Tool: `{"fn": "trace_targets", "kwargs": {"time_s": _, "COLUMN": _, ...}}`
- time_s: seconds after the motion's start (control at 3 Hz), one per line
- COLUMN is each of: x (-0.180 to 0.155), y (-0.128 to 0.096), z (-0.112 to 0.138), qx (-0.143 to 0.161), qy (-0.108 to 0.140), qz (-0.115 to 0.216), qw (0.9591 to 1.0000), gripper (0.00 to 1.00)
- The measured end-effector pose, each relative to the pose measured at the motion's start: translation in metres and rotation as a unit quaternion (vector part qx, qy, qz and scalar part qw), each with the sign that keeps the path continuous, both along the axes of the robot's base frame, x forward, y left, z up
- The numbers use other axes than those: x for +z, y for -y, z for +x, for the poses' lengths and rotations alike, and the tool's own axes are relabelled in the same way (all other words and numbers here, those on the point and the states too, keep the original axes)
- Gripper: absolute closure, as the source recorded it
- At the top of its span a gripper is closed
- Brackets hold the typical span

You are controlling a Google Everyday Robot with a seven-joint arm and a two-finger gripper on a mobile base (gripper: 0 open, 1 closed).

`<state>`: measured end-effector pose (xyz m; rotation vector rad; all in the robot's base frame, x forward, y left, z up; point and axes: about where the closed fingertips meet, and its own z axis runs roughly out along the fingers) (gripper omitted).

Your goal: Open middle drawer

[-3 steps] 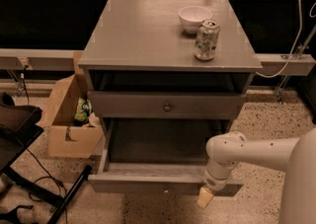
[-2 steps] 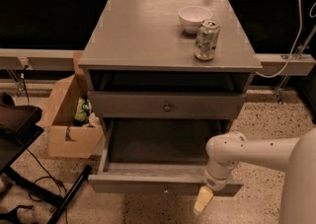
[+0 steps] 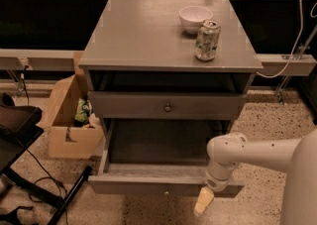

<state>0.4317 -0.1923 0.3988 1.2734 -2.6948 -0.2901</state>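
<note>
The grey cabinet [image 3: 148, 35] shows an upper drawer front [image 3: 129, 106] with a small round knob, pushed in. Below it the middle drawer [image 3: 148, 185] stands pulled far out, its dark inside showing and its knob at the centre of the front. The lowest drawer is hidden beneath it. My gripper [image 3: 204, 201] hangs from the white arm [image 3: 247, 152] at the right end of the pulled-out front, its cream tip just below the front's lower edge and not on the knob.
A white bowl [image 3: 195, 18] and a drink can [image 3: 207, 40] stand on the cabinet top at the back right. An open cardboard box [image 3: 69, 120] sits on the floor to the left. A black stand [image 3: 29, 169] and cables lie at the lower left.
My gripper tip has stayed slightly below the drawer front. The drawer has stayed pulled out as before.
</note>
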Motion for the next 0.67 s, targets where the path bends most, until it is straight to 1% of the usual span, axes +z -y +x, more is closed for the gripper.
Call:
{"fn": "trace_targets", "kwargs": {"time_s": 0.33, "x": 0.0002, "y": 0.0000, "z": 0.0000, "qx": 0.000, "qy": 0.000, "qz": 0.000, "qw": 1.0000, "gripper": 0.00}}
{"fn": "trace_targets", "kwargs": {"time_s": 0.67, "x": 0.0002, "y": 0.0000, "z": 0.0000, "qx": 0.000, "qy": 0.000, "qz": 0.000, "qw": 1.0000, "gripper": 0.18}}
